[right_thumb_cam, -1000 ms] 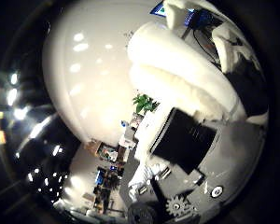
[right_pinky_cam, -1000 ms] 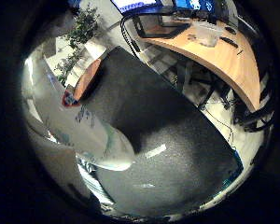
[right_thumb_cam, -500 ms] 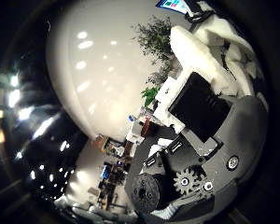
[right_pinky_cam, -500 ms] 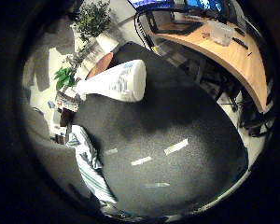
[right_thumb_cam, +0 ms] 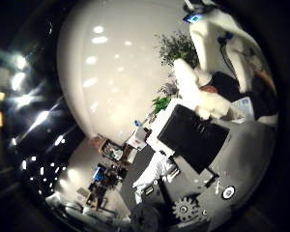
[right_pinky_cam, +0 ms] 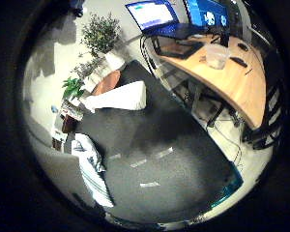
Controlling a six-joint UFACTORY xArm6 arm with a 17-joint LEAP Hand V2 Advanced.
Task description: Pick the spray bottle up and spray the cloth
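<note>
Two risks: by my judgement the spray bottle (right_pinky_cam: pixel 118 96), lying on its side, may roll from a careless grasp; spray may miss the cloth (right_pinky_cam: pixel 89 169), which sits apart from it
Hand (right_thumb_cam: pixel 198 140): mine; open or closed, I cannot tell
Cloth: striped, rumpled, at the dark table's (right_pinky_cam: pixel 174 159) edge
Spray bottle: white, smooth, lying on the table, well away from my palm, at one o'clock from the cloth

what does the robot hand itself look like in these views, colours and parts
The thumb side view shows the robot hand: chunky white rounded finger segments, a flat black rectangular block set in a white frame, and grey body parts below it. A small toothed gear and a round white-ringed fastener sit on the grey part. The little finger side view shows none of it.
</note>
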